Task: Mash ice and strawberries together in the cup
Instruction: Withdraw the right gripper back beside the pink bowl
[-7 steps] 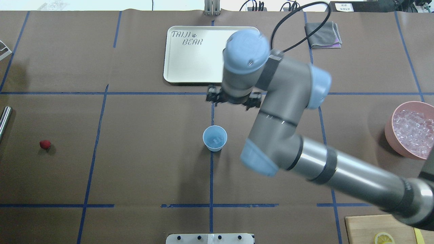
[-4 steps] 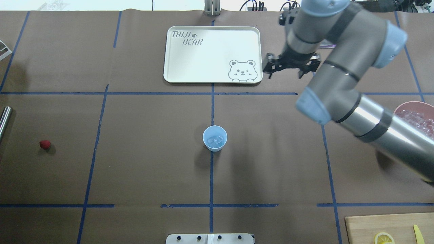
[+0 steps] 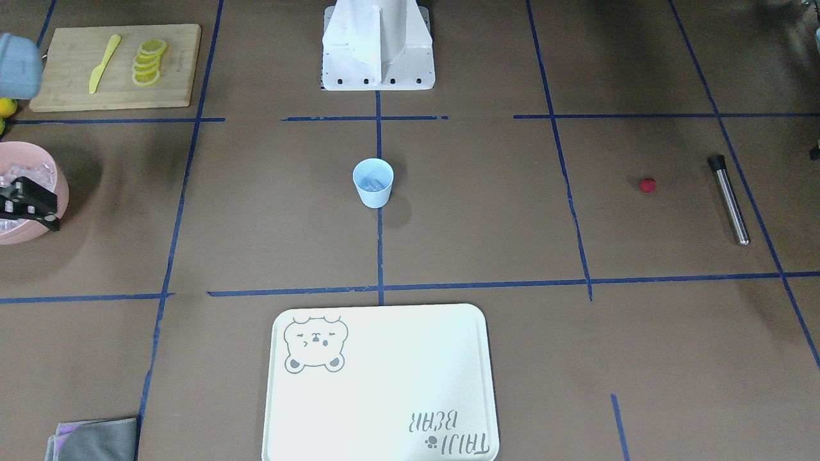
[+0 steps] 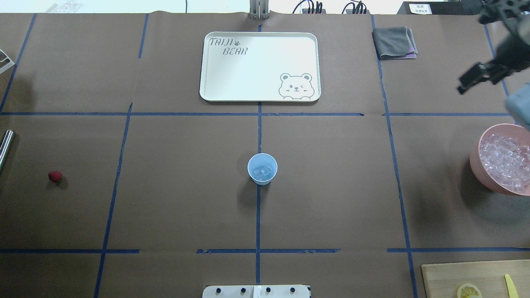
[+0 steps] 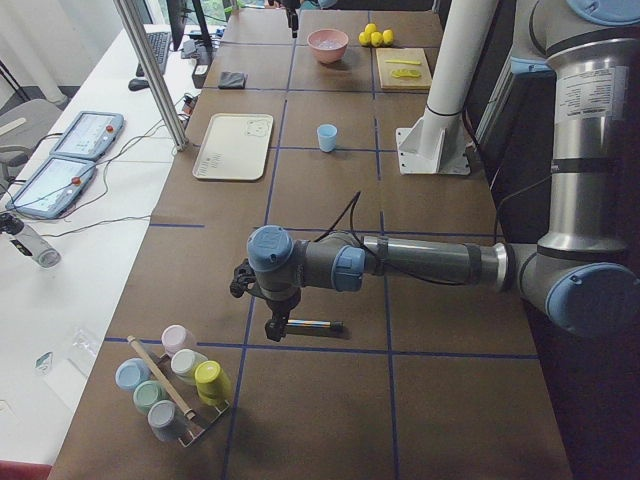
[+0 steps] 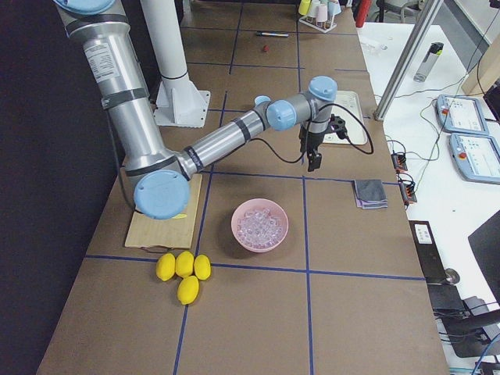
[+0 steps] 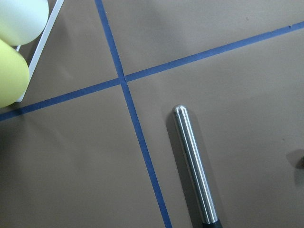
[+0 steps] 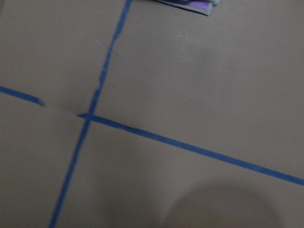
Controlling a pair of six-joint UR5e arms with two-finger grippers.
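Observation:
The pale blue cup (image 4: 262, 169) stands upright at the table's middle with a few clear ice cubes in it; it also shows in the front view (image 3: 373, 182). The strawberry (image 4: 54, 176) lies alone far to the left, near a steel muddler rod (image 4: 5, 149). My right gripper (image 4: 476, 78) hangs open and empty at the far right, beyond the pink bowl of ice (image 4: 503, 159). In the front view it (image 3: 29, 203) overlaps the bowl. My left gripper (image 5: 275, 325) hovers over the muddler (image 7: 194, 166). It is open.
A cream bear tray (image 4: 260, 66) lies behind the cup. A grey cloth (image 4: 394, 42) is at the back right. A cutting board (image 3: 115, 64) holds lemon slices and a yellow knife. Whole lemons (image 6: 183, 273) and a rack of upside-down cups (image 5: 175, 385) sit at the table's ends.
My right arm has swung away from the area behind the cup, back and to the far right edge near the pink bowl. The cup and strawberry have not moved.

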